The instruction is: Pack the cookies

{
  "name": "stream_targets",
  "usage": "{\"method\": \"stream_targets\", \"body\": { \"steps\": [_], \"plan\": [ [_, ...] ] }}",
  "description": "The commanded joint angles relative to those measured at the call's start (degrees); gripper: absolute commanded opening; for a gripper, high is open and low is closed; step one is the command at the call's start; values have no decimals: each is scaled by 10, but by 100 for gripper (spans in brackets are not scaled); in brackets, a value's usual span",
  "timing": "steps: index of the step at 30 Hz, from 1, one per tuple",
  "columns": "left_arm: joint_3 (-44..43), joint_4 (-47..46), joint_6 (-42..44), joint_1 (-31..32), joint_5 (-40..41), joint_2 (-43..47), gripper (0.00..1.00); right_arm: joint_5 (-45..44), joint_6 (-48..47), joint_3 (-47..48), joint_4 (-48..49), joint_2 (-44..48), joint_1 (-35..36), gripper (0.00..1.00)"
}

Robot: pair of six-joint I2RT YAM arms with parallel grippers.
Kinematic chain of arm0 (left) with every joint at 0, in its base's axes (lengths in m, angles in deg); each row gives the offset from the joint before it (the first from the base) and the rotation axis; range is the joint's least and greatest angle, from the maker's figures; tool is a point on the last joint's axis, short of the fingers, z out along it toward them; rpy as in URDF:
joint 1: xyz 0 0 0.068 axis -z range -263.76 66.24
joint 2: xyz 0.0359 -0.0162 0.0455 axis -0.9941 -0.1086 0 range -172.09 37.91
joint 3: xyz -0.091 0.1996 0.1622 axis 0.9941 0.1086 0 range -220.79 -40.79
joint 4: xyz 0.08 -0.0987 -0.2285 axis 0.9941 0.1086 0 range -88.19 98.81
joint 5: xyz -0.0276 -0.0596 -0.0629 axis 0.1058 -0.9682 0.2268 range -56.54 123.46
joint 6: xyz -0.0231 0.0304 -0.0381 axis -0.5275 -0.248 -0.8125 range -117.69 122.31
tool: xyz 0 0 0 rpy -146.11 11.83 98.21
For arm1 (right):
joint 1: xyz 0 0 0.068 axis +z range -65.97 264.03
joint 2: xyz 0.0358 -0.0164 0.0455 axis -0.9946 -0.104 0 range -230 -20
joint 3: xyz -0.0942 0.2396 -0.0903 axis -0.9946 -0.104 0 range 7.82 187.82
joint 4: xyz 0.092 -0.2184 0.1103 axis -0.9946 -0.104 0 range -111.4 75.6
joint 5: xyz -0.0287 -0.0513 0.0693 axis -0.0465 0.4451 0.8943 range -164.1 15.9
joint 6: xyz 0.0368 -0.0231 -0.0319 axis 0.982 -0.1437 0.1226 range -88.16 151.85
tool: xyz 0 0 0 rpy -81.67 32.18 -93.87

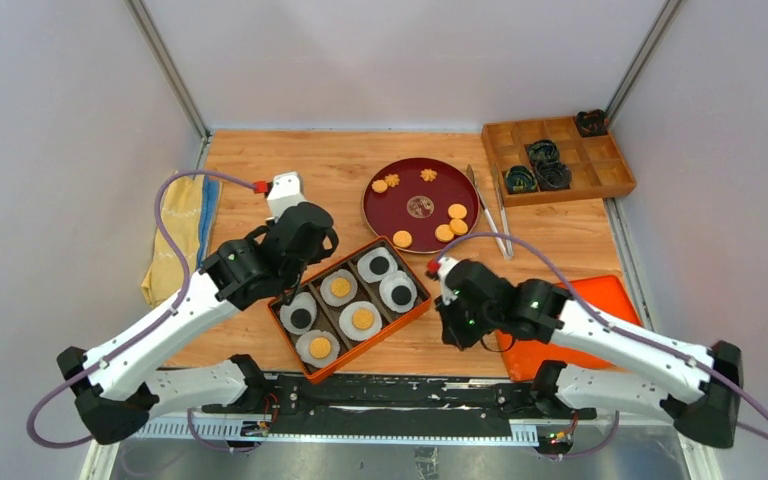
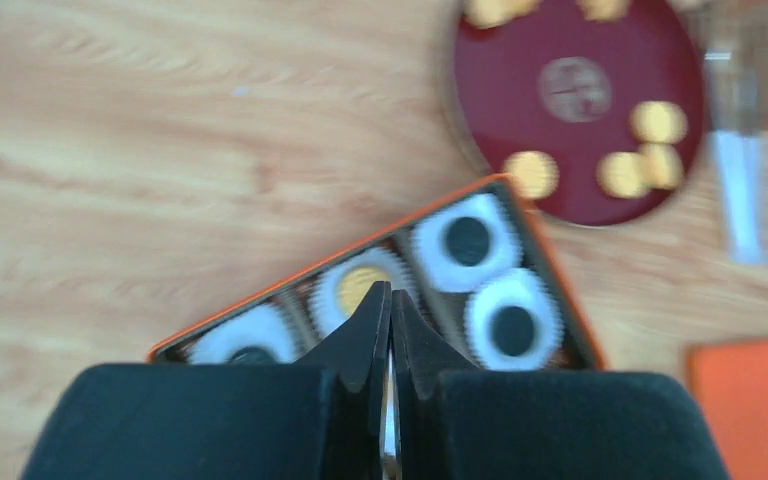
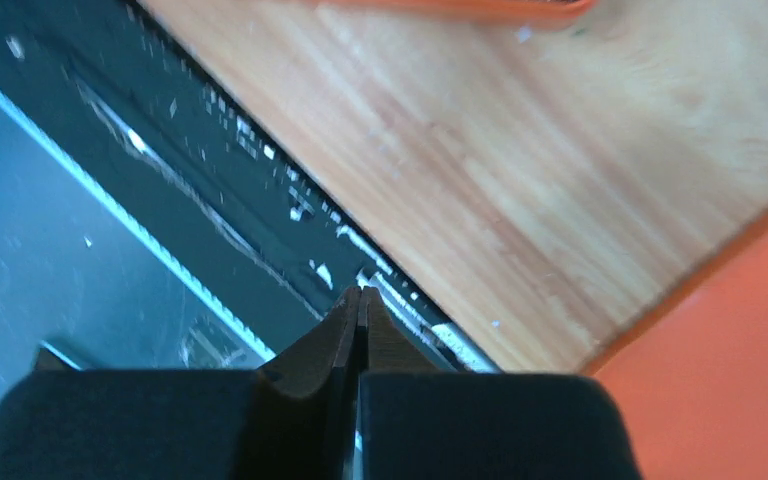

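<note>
**Cookies partway through packing.** Six cookies (image 1: 362, 318) sit in the orange box (image 1: 350, 258) at the middle of the table (image 1: 260, 160). There is one in each white paper cup (image 1: 410, 297), and the cups sit two to a compartment. Three are golden-orange rounds and three are black rounds.

More cookies lie on the dark red plate (image 1: 440, 195) just beyond the box. I count four golden rounds on its near-right part and two flower-shaped ones plus another round near its far rim.

I see the left end effector (image 2: 391, 295) poised over the box's left side, its fingers pressed together with nothing between them. The right end effector (image 3: 360, 297) hangs over the near table edge, to the right of the box and beside the flat orange lid (image 1: 610, 290). It is likewise closed and empty.

Metal tongs (image 1: 490, 215) lie just right of the plate. A wooden compartment tray (image 1: 608, 152) holding black coiled rings (image 1: 543, 152) stands at the far right corner. A yellow cloth (image 1: 182, 235) lies at the left edge.
</note>
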Motion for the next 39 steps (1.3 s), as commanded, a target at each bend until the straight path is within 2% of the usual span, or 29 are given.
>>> {"method": "stream_targets", "body": {
  "steps": [1, 4, 8, 16, 26, 34, 39],
  "plan": [
    [82, 128, -85, -87, 39, -18, 2, 35, -3, 20, -10, -84, 102, 0],
    [116, 125, -103, -141, 28, -26, 0, 60, -17, 38, 38, -172, 155, 0],
    [101, 127, -92, -148, 38, -23, 0, 95, -41, 81, 92, -284, 202, 0],
    [33, 134, -50, -166, 40, 35, 0, 139, -91, 182, 115, -439, 204, 0],
    [-67, 140, 2, -175, 57, 53, 0, 156, -127, 317, 90, -567, 146, 0],
    [-64, 138, 15, -176, 70, 65, 0, 119, -128, 398, 89, -619, 73, 0],
    [-61, 138, 21, -176, 80, 71, 0, 126, -121, 465, 86, -661, 29, 0]
  ]
}}
